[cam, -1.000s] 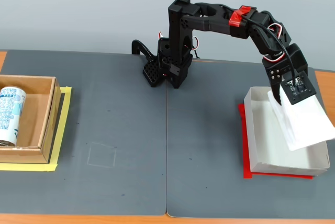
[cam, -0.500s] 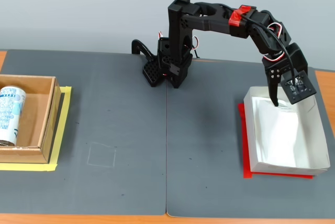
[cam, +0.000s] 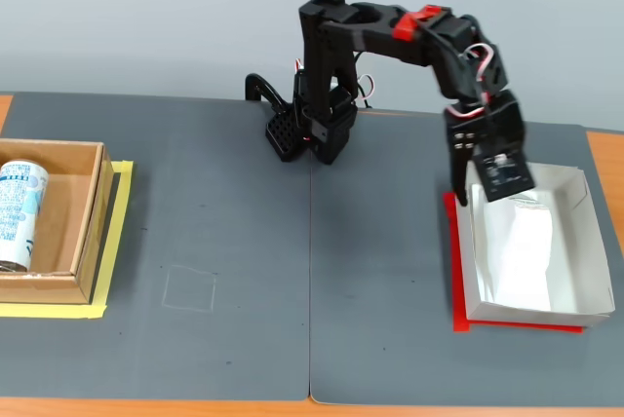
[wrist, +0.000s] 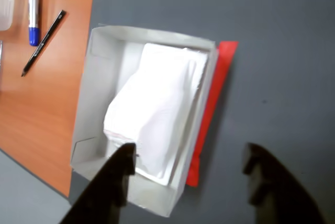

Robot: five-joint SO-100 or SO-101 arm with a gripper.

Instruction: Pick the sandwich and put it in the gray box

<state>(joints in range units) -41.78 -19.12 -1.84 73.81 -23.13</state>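
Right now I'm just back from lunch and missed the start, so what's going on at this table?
A small black arm is working over the gray box at the right of the fixed view. The sandwich already lies inside that box, leaning against one wall. The gripper is open and empty, hovering above the box's edge. Red tape marks the box's spot. At the far left a brown cardboard box holds a can.

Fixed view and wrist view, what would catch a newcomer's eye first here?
The black arm, its open fingers poised over the gray box at the right of the fixed view. The white sandwich lies inside that box, with red tape under it. Far left, a blue-white can lies in a brown cardboard box.
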